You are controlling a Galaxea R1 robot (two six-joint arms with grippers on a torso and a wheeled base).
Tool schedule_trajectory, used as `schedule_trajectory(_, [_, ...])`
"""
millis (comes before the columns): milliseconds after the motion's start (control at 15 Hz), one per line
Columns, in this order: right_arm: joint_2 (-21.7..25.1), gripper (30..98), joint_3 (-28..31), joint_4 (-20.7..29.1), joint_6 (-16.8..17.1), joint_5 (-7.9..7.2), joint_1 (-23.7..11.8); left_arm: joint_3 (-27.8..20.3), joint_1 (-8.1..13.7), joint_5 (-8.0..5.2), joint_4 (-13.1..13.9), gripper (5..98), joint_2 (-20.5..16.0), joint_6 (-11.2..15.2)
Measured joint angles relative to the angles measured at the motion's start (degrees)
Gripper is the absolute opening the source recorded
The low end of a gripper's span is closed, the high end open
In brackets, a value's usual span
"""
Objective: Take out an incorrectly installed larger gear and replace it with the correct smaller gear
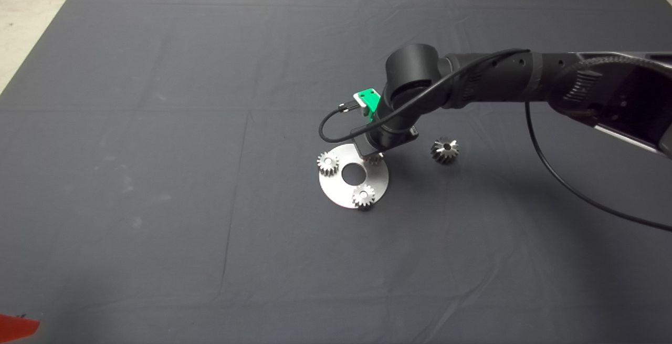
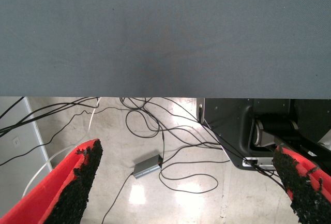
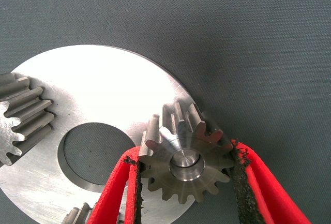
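The right pincer (image 3: 186,182) is down over the round steel plate (image 1: 336,189), which lies near the middle of the table (image 1: 157,123). Its 2 red fingers (image 3: 121,182) are closed most of the way around the smaller gear (image 3: 183,157), with the black pads touching or almost touching the teeth on both sides. That gear sits on a pin at the plate's edge, beside the plate's central hole (image 3: 93,154). Whether the pads are gripping firmly or just beginning to let go cannot be told. Judging by the pin showing through the bore, the pincer is there to seat the gear squarely.

2 other small gears (image 1: 328,163) sit on the same plate, spaced around the hole, so this position looks like the third station of the set.

The larger gear (image 1: 444,150) lies on the mat a short way from the plate, just to its right, apparently set aside after removal.

The left pincer (image 2: 181,182) waits at the table's near left corner, spread wide with nothing in it; beyond it lie floor cables.

No brand, label or writing can be read anywhere.
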State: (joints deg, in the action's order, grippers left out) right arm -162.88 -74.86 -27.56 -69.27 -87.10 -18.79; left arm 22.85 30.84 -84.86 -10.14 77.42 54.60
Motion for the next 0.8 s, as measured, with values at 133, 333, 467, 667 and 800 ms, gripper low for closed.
schedule_trajectory(133, [-0.11, 34.9, -0.16, 0.0, 0.0, -0.13, 0.0, 0.0, 0.0, -0.01, 0.0, 84.3, -0.09, 0.01])
schedule_trajectory(333, [-0.16, 34.8, -0.2, 0.0, 0.02, -0.13, 0.02, 0.0, 0.0, 0.0, -0.02, 84.3, -0.13, 0.01])
schedule_trajectory(467, [-0.16, 34.8, -0.21, 0.0, 0.02, -0.17, 0.02, 0.0, 0.0, -0.01, 0.0, 84.3, -0.13, 0.01])
schedule_trajectory(667, [-0.16, 34.9, -0.2, 0.0, 0.0, -0.16, 0.05, 0.0, 0.0, -0.01, 0.0, 84.3, -0.13, 0.01])
schedule_trajectory(800, [-0.18, 34.8, -0.2, 0.0, 0.0, -0.18, 0.02, 0.0, 0.0, -0.01, -0.02, 84.3, -0.13, -0.02])
